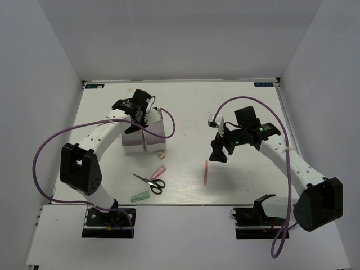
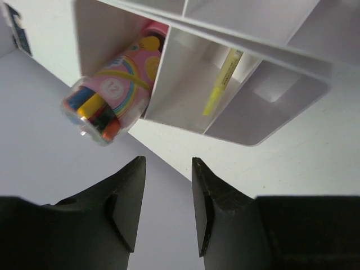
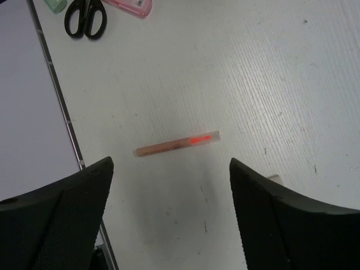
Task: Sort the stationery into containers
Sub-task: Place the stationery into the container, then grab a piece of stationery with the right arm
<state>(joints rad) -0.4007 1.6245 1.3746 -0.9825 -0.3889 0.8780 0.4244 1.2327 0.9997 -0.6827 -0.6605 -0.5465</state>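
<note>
- Top external view, left of centre: the left gripper [image 1: 138, 107] hangs over the far side of the containers [image 1: 135, 145]. The left wrist view shows its jaws a little apart with nothing between them, so it is released and empty.
- Left wrist view, upper left of the frame: a tube of coloured pens [image 2: 112, 84] sits in one compartment, its end poking out. A yellow stick [image 2: 221, 81] leans in the compartment to its right. The next compartment, at the right of the frame, looks empty. These two items I count as sorted.
- Lower centre-left of the top view, below the containers: a pale green marker [image 1: 139, 196], scissors [image 1: 149, 182], a pink highlighter [image 1: 158, 172] and a small eraser [image 1: 161, 153] lie loose on the table [image 1: 253, 112], none in a compartment.
- Centre of the top view: a thin pink stick [image 1: 206, 172] lies flat and alone, well apart from the containers.
- Right of centre: the right gripper [image 1: 218, 151] hovers well above that stick. The right wrist view shows its jaws spread wide and holding nothing, with the stick on the table below the gap.
- Judgement: the task is under halfway, with two items stowed and at least five left to sort. The pink stick looks like the next pick.
</note>
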